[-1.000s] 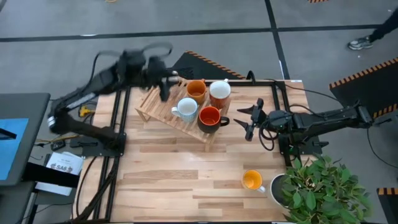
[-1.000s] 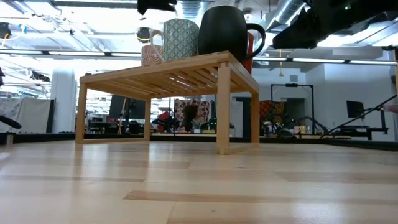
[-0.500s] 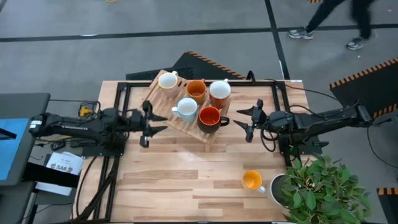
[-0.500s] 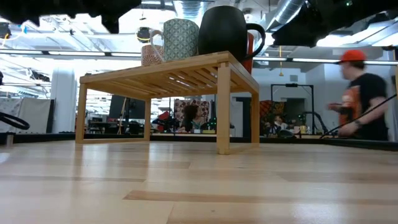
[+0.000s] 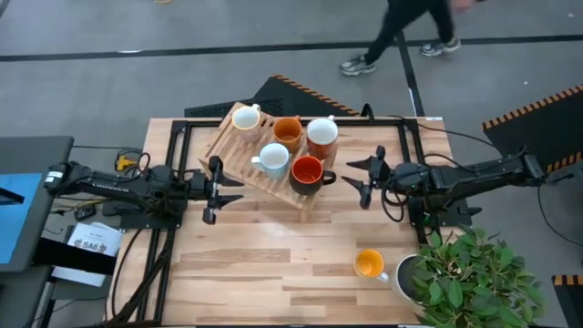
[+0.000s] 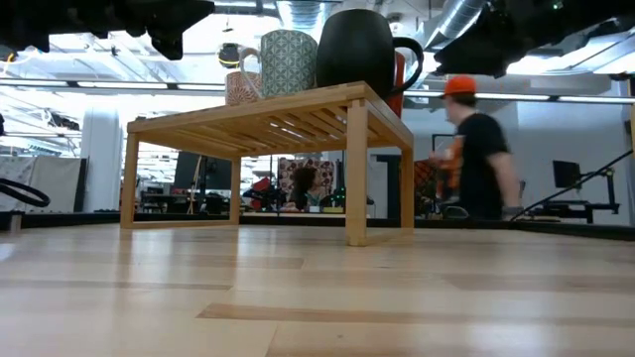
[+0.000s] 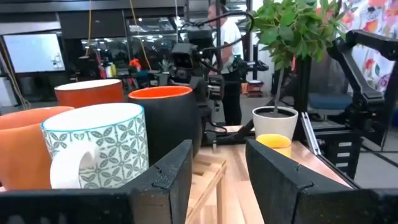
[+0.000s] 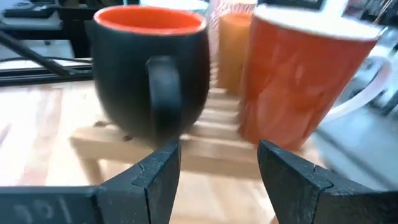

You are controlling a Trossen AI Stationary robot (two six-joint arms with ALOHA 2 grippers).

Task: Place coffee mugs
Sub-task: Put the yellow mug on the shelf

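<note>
Five mugs stand upright on the slatted wooden rack [image 5: 239, 150]: cream-white [image 5: 246, 117] at its far left corner, brownish-orange [image 5: 287, 132], terracotta with white inside [image 5: 322, 137], pale blue-grey patterned [image 5: 273, 159] and dark with red inside [image 5: 308, 172]. The bright orange-yellow mug [image 5: 369, 264] stands on the table near the plant. My left gripper [image 5: 219, 189] hovers open at the rack's left side, pointing right; its wrist view faces the patterned mug [image 7: 93, 146] and the dark mug [image 7: 165, 121]. My right gripper [image 5: 353, 173] hovers open just right of the dark mug [image 8: 152, 74] and the terracotta mug [image 8: 298, 81].
A white pot with a green leafy plant [image 5: 465, 273] stands at the table's near right corner, beside the yellow mug. Bare wood lies along the near half of the table [image 5: 264, 273]. A person walks through the room beyond the far edge [image 6: 481, 149].
My left arm has swung from above the rack's far left corner down and toward the table's near edge, ending level beside the rack. The cream-white mug, covered by that gripper before, now stands uncovered on the rack. A person has crossed the room behind.
</note>
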